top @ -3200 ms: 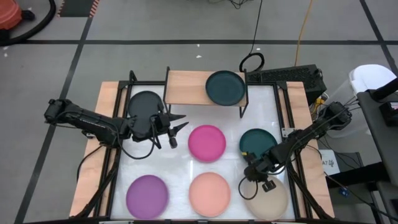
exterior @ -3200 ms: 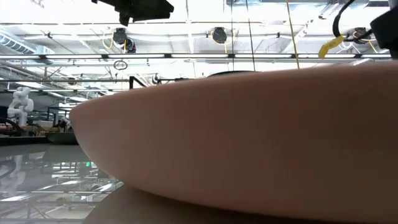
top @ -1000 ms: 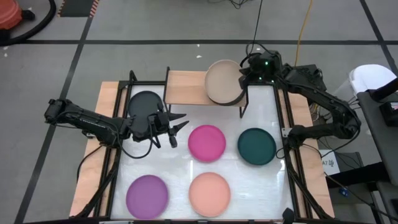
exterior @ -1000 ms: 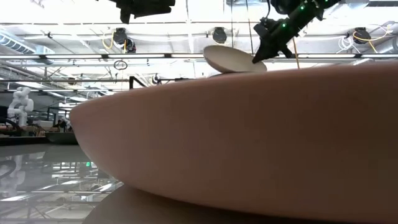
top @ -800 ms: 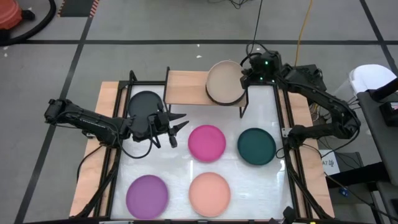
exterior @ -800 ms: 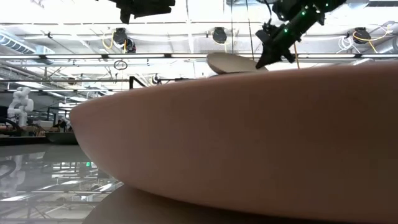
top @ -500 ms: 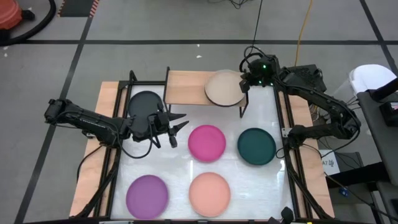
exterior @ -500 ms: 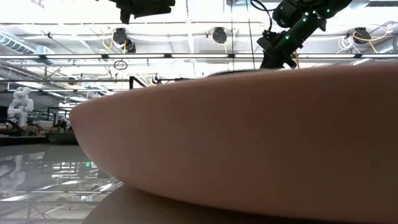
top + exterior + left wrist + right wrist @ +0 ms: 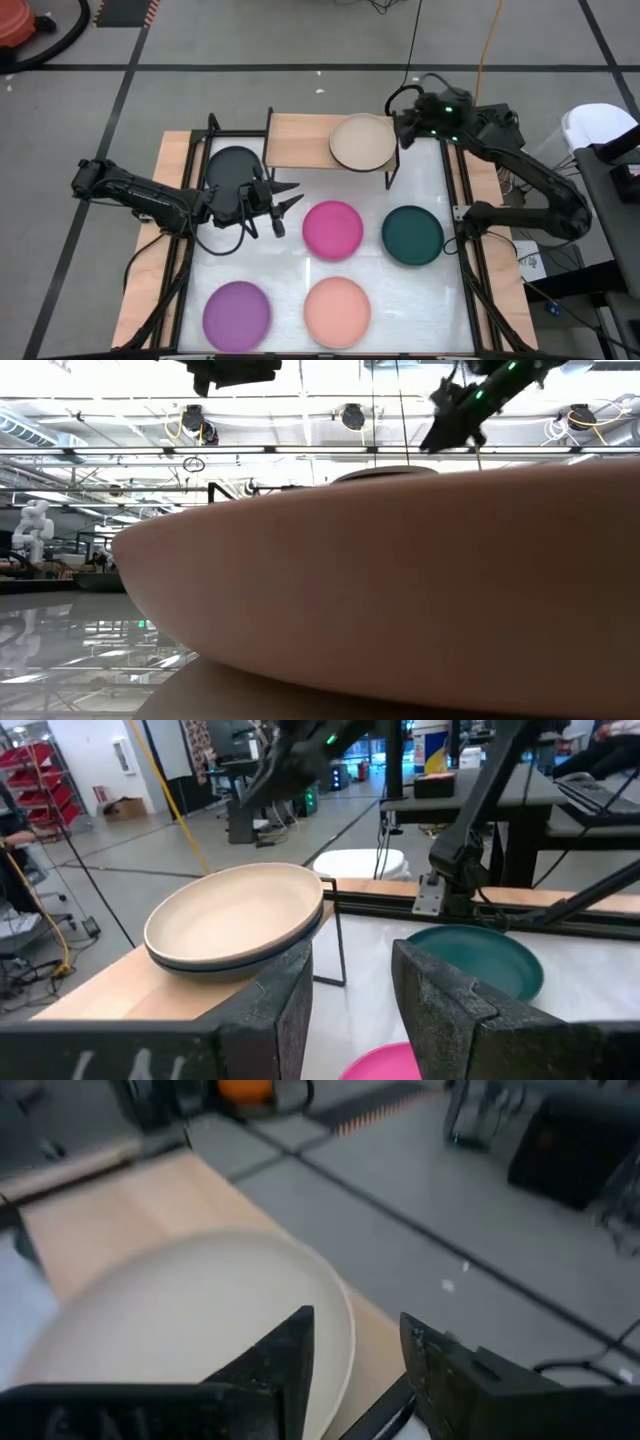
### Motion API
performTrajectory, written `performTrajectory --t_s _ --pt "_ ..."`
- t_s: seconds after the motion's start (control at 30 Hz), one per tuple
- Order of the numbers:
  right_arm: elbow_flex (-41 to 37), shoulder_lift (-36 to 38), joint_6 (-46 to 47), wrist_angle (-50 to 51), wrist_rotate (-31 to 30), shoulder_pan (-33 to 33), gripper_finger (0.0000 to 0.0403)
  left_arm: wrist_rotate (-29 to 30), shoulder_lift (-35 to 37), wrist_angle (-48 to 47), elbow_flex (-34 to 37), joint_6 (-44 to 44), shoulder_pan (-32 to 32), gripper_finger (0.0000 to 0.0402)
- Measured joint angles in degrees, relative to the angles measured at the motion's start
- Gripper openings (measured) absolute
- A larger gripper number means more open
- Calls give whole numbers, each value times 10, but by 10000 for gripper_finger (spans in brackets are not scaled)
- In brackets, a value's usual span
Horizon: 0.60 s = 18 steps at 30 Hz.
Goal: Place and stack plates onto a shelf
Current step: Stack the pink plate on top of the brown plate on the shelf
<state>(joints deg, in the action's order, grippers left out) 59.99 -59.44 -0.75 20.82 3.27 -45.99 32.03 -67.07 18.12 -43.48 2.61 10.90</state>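
The beige plate lies flat on a dark teal plate, whose rim shows beneath it, at the right end of the light-wood shelf. My right gripper is open and hovers just off the beige plate's right rim, clear of it. My left gripper is open and waits over the table beside the charcoal plate. On the table rest the magenta plate, a second dark teal plate, the purple plate and the salmon plate.
The shelf's left half is bare wood. Thin black shelf legs stand over the table's far part. Black rails run along both table sides. In the low view the salmon plate fills most of the picture.
The right gripper lowered the tilted beige plate flat onto the dark teal plate on the shelf, let go of it, and drew back toward the table's right edge and upward. The left arm kept still.
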Motion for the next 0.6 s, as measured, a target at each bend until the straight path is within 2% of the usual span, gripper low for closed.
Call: performTrajectory --t_s 0.33,0.47,0.6 --pt "0 163 40 5 1 66 115 0 0 -16 0 -74 0 145" --pt "0 183 55 9 43 111 114 14 0 -73 -2 -101 0 145" --pt "-23 183 61 -7 75 154 114 40 0 -176 -30 -144 -3 145"
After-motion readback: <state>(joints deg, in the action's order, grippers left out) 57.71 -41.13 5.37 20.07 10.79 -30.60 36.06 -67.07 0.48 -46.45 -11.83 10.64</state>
